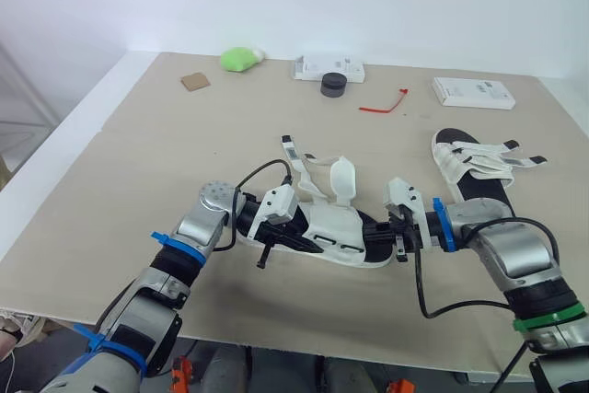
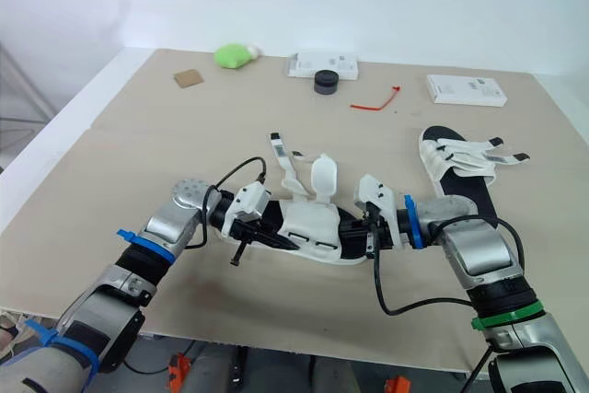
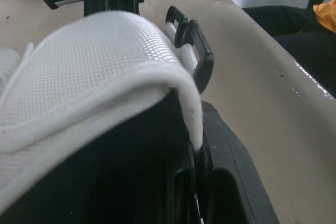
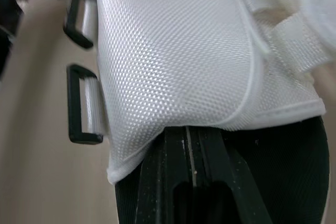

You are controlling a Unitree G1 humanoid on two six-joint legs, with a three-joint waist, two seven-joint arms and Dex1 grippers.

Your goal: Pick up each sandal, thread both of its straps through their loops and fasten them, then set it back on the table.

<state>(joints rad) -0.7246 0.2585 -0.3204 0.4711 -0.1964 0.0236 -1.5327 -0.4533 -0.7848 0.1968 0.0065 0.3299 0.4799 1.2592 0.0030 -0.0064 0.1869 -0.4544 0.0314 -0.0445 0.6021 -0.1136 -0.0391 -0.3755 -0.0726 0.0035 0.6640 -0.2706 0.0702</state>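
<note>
A white-strapped sandal with a black sole (image 1: 327, 227) is held just above the table's middle, between both arms. My left gripper (image 1: 269, 229) is shut on the white upper's left edge. My right gripper (image 1: 394, 227) is shut at its right edge. One loose strap (image 1: 293, 156) sticks up and a white flap (image 1: 342, 179) stands open over the upper. A black loop (image 3: 197, 51) shows beside the mesh upper in the left wrist view. Another loop (image 4: 79, 103) shows in the right wrist view. A second sandal (image 1: 474, 167) lies flat on the table at the right.
Along the far edge of the table (image 1: 110, 190) lie a green object (image 1: 241, 59), a brown square (image 1: 194, 81), a white box (image 1: 329, 68) with a black round piece (image 1: 332, 86), a red tie (image 1: 385, 104) and another white box (image 1: 472, 92).
</note>
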